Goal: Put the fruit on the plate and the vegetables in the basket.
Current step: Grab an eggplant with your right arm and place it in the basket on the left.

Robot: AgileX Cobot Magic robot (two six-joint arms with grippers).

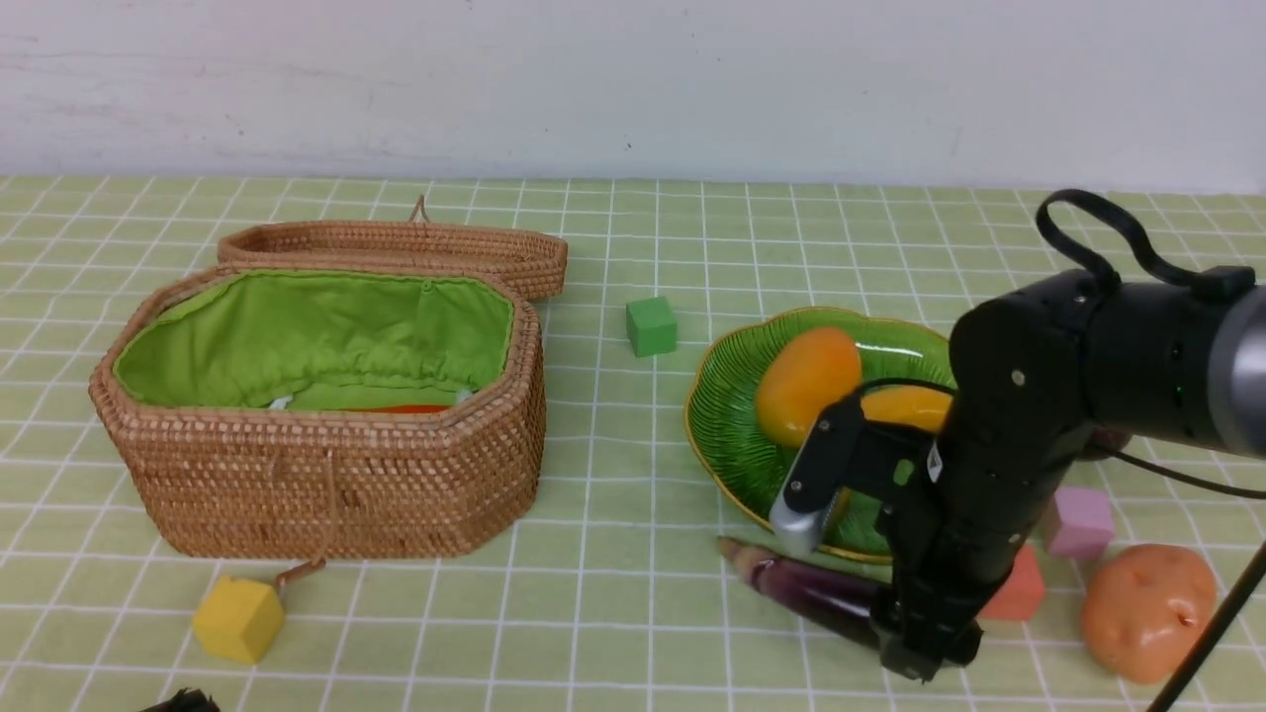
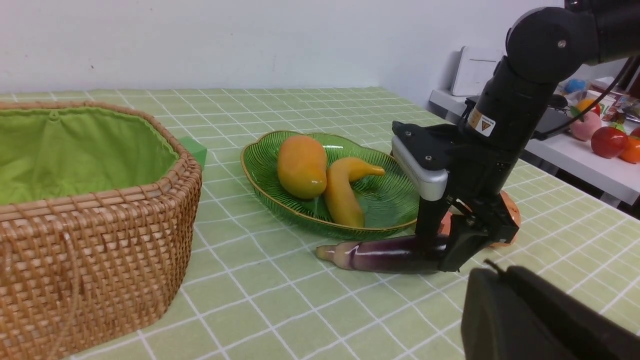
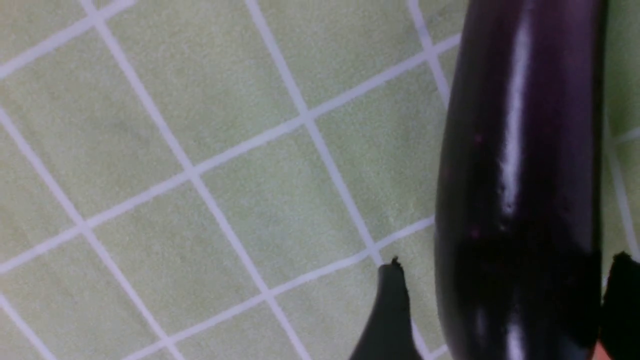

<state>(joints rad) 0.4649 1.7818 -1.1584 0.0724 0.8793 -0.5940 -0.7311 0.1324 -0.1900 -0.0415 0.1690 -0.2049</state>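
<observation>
The eggplant (image 1: 806, 585) lies flat on the table (image 1: 613, 593), just on the near side of the plate (image 1: 720, 420) and apart from its rim. Its long axis runs slantwise: the pale stem end points toward the robot's left and slightly away, and the dark thick body runs toward the right and nearer, where it passes under the arm. Its far tip is hidden there. The right arm comes in from the right edge with its forearm roughly level. The wrist bends sharply downward, so the right end effector (image 1: 922, 661) points straight at the table. Its fingers (image 3: 392, 310) stand apart and straddle the eggplant's thick dark part, one on each side, across the long axis. In the right wrist view a strip of cloth shows between one finger and the skin, while the other finger sits right at the opposite edge, so nothing is clamped. The tips are down at about table level. A mango (image 1: 806, 386) and a banana (image 1: 905, 405) lie on the plate, and a potato (image 1: 1147, 613) sits on the table to the right of the arm. The open basket (image 1: 326, 485) stands well apart on the left. The left end effector (image 2: 525, 315), fingers together, shows only as a dark shape low on the left side.
</observation>
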